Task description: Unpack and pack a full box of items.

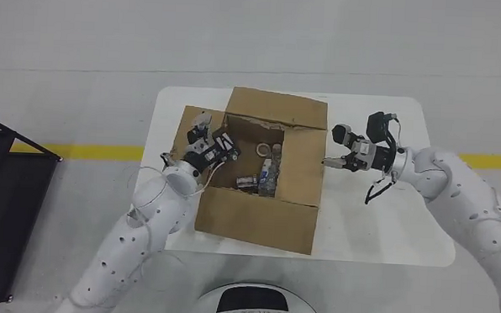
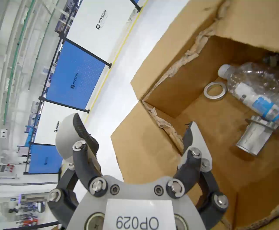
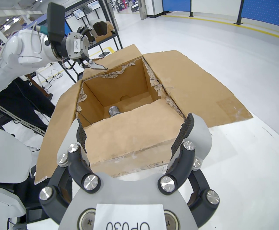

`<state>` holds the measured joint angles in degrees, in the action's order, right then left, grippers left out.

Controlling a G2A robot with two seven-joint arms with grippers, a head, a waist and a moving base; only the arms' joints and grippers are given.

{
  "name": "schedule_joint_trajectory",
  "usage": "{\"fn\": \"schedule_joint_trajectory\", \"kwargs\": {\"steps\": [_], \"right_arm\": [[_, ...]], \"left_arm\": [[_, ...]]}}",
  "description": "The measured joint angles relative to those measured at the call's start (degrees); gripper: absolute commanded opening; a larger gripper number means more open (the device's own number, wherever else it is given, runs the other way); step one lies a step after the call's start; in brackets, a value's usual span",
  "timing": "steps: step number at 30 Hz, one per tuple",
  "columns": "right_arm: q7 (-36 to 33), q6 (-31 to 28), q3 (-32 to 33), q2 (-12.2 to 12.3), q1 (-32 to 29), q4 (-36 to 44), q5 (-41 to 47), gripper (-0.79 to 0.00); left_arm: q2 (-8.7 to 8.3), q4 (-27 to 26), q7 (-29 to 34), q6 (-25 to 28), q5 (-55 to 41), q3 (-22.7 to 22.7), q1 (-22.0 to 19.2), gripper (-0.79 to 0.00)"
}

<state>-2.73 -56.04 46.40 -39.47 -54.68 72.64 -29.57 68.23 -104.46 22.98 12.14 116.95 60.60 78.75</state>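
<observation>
Two grippers flank the open box (image 1: 256, 217) on the table (image 1: 374, 221): the left gripper (image 1: 217, 147) at its 9 o'clock rim, the right gripper (image 1: 328, 162) outside at 3 o'clock, both with fingers spread and empty. The left wrist view looks in on a bottle (image 2: 250, 89), a ring (image 2: 215, 91) and a metal cylinder (image 2: 254, 137). From the right wrist, the box wall hides all but the cylinder.

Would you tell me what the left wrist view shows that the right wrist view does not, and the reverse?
Left wrist view, not the right: a plastic bottle and a metal ring on the box floor. Right wrist view, not the left: the right tool, open. Both: the box, the metal cylinder inside it, and the left tool at a flap's edge.
</observation>
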Motion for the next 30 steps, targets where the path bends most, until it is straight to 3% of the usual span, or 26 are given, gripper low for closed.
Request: {"fn": "schedule_joint_trajectory", "kwargs": {"steps": [9, 15, 24, 30], "right_arm": [[-4.52, -0.96, 1.79, 0.52, -3.63, -1.77, 2.61, 0.0], [-10.28, -0.35, 0.91, 0.07, -3.88, -1.01, 5.8, 0.0], [-17.54, -0.09, -0.88, -1.35, -1.94, -1.44, 10.07, 0.0], [-19.4, -2.02, -1.06, -1.68, -1.7, -2.76, 13.63, 0.0]], "left_arm": [[4.47, 14.18, 3.76, 4.52, -4.75, -13.43, -12.38, 0.0], [7.23, 20.49, 3.31, 3.37, -6.91, -19.12, -16.99, 0.0], [11.17, 29.51, -4.62, -0.54, -16.06, -22.89, -21.18, 0.0], [11.83, 31.16, -16.17, -8.35, -14.61, -22.75, -20.08, 0.0]]}}
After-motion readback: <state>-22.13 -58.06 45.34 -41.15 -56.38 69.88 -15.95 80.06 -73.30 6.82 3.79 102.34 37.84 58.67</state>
